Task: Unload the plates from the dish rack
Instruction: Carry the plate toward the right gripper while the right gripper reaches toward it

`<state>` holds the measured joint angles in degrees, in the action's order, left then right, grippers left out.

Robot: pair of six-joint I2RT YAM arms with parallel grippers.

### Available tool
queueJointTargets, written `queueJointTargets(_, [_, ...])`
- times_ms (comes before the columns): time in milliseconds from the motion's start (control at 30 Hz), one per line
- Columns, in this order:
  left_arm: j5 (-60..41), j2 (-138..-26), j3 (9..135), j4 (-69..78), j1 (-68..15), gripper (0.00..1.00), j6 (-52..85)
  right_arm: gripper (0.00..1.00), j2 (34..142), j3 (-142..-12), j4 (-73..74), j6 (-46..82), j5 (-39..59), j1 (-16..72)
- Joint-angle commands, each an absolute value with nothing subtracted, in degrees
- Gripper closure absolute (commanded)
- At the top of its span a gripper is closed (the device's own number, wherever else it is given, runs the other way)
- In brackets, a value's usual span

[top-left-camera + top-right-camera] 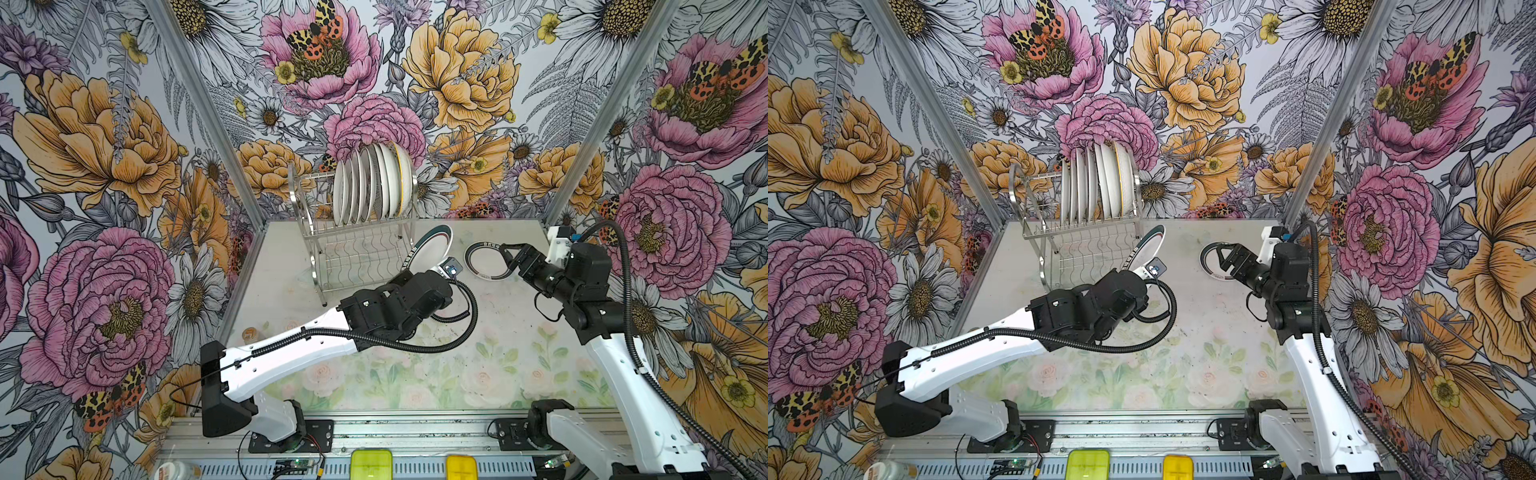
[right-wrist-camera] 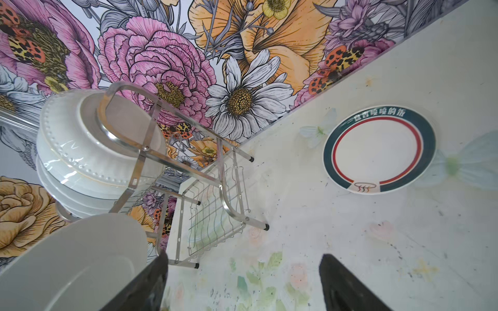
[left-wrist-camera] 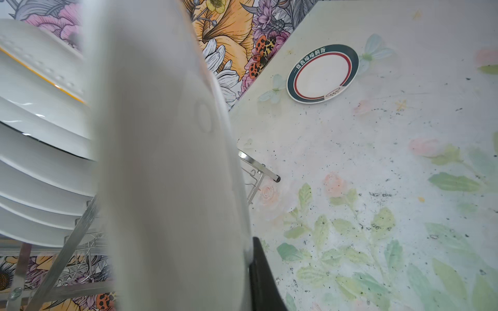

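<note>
The dish rack (image 1: 357, 253) (image 1: 1077, 249) stands at the back of the table, with several white plates (image 1: 374, 183) (image 1: 1096, 183) upright in its upper tier. My left gripper (image 1: 415, 272) (image 1: 1133, 270) is shut on the lower edge of a green-and-red-rimmed plate (image 1: 432, 248) (image 1: 1148, 247), held tilted just right of the rack. That plate's white underside (image 3: 167, 161) fills the left wrist view beside one black finger (image 3: 261, 282). A matching plate (image 1: 484, 259) (image 1: 1210, 262) (image 2: 377, 148) lies flat on the table. My right gripper (image 1: 509, 253) (image 1: 1223, 255) (image 2: 242, 282) hangs open above its right edge, with nothing between the fingers.
Flowered walls close in the table on three sides, just behind the rack. Two yellow items (image 1: 371, 463) (image 1: 461, 467) sit at the front rail. A small jar (image 1: 250, 334) stands by the left wall. The left arm's cable (image 1: 465, 324) loops over mid-table.
</note>
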<state>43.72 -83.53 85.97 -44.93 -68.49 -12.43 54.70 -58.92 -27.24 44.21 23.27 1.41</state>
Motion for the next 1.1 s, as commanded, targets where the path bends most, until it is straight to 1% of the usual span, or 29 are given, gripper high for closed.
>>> queueJointTargets(0, [47.82, -85.06, 84.53, -42.54, -69.77, 1.00, -12.70, 0.14, 54.70, -59.50, -25.03, 48.07, 29.72, 1.22])
queueJointTargets(100, [48.64, -86.99, 83.94, -42.43, -70.09, 1.00, -13.09, 0.17, 56.50, -60.15, -24.22, 49.48, 32.06, 2.32])
queueJointTargets(200, [48.87, -88.35, 84.00, -41.45, -70.36, 1.00, -14.30, 0.22, 59.32, -61.61, -24.08, 49.51, 31.93, 4.97])
queueJointTargets(367, [50.05, -90.11, 84.53, -40.04, -70.49, 1.00, -16.88, 0.26, 64.41, -64.09, -23.48, 49.74, 31.23, 9.68])
queueJointTargets(533, [50.74, -91.93, 84.62, -39.22, -70.37, 1.00, -18.85, 0.27, 67.37, -65.98, -22.75, 50.25, 32.21, 12.66])
queueJointTargets(800, [50.38, -93.28, 84.71, -38.00, -70.03, 1.00, -19.77, 0.28, 70.61, -66.58, -19.53, 52.20, 34.97, 15.00])
queueJointTargets(1067, [51.58, -92.26, 82.98, -37.16, -69.36, 1.00, -19.79, 0.28, 68.20, -65.76, -19.75, 51.95, 32.33, 15.37])
